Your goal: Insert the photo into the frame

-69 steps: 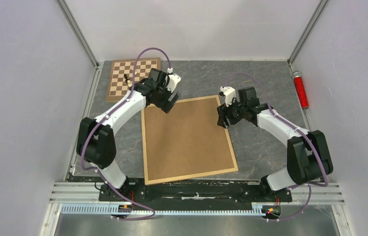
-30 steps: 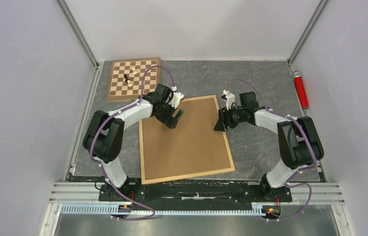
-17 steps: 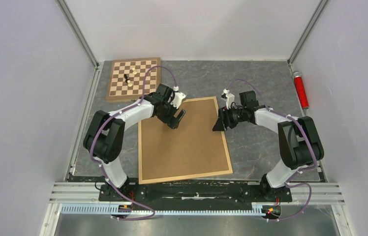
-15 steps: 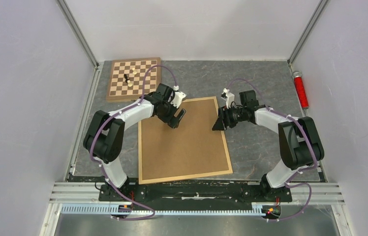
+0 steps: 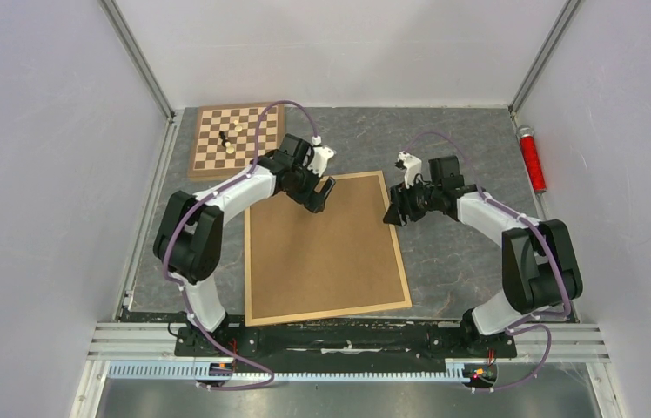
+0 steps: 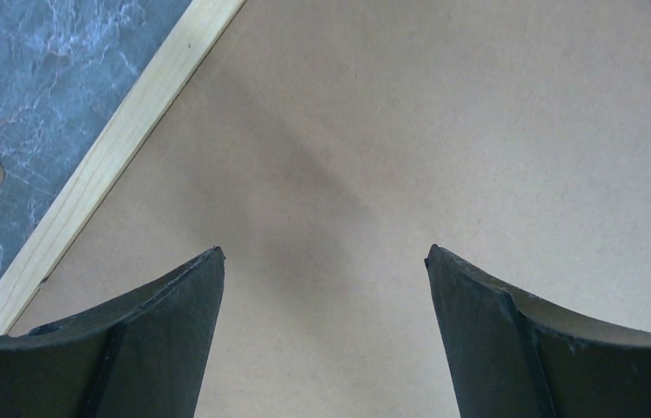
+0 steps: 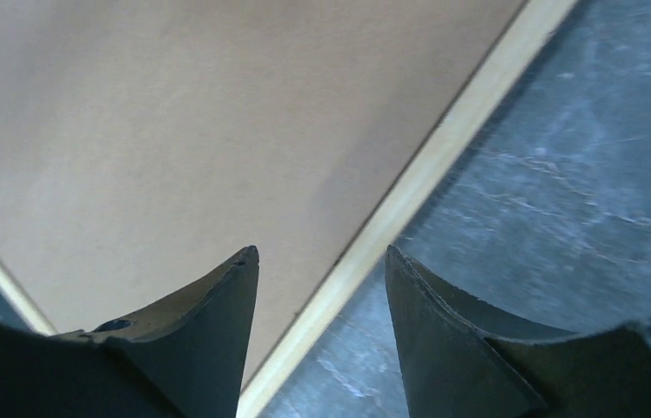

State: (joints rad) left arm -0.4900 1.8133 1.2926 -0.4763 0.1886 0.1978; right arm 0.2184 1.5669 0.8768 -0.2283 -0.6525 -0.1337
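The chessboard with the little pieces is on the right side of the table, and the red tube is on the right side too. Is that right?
Not quite. The chessboard is on the left side of the table, in the far corner. The top view shows it. The red tube is on the right side, as you said.

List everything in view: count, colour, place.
frame: 1, light wood, flat at table centre
backing board: 1, brown, filling the frame
photo: 0, not in view
chessboard: 1, brown and cream checks, far left corner
chess pieces: 3, one black and two pale, on the chessboard
cylinder: 1, red, far right edge
table: 1, grey marbled top
left gripper: 1, black fingers, open, over the board near the middle of the frame's far border
right gripper: 1, black fingers, open, fingers either side of the frame's right border near its far corner
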